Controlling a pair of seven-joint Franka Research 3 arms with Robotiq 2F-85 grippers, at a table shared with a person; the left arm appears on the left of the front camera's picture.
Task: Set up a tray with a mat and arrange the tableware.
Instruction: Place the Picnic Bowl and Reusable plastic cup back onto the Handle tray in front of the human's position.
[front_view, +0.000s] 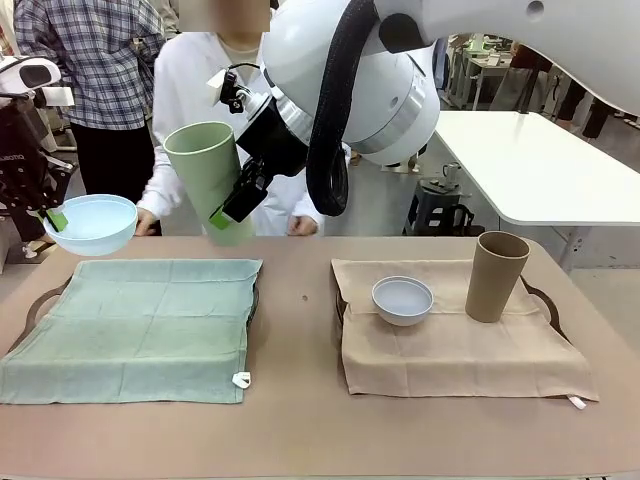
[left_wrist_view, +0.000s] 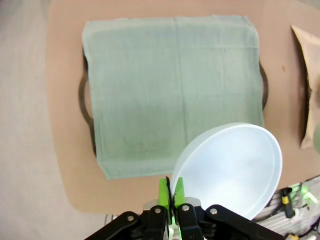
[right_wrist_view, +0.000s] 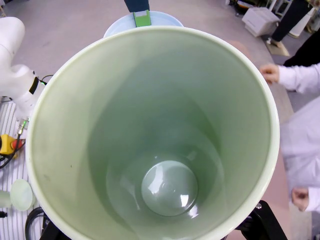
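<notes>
Pinching the near rim of the pale blue bowl (front_view: 92, 222) between its closed green pads, the left gripper (front_view: 52, 218) holds that bowl in the air at the left side of the table (front_view: 300, 420), above and just behind the far left corner of the green mat (front_view: 135, 325). From the left wrist camera the bowl (left_wrist_view: 232, 167) tilts up to the right of the fingers (left_wrist_view: 171, 192), its hollow facing the camera, with the green mat (left_wrist_view: 170, 85) spread flat over a dark tray (left_wrist_view: 86, 107) below it. The right gripper (front_view: 232, 212) holds the light green tumbler (front_view: 205, 170) up in the air above the far right part of the green mat, the cup tilted with its mouth up and to the left; its fingers stand wide apart around the lower wall of the cup. Seen from the right wrist camera, the tumbler (right_wrist_view: 150, 135) opens straight toward the lens, and the blue bowl's rim (right_wrist_view: 165, 19) shows just past its far edge. On the tan mat (front_view: 460, 345) at the right, the bluish white bowl (front_view: 402, 300) sits upright near the left side, and the tan brown tumbler (front_view: 496, 277) stands upright to its right, the two apart. A person (front_view: 225, 90) in white stands at the far side, one hand (front_view: 302, 226) resting near the table edge. Small white tags show at a near corner of each mat, but no writing on them can be read.
</notes>
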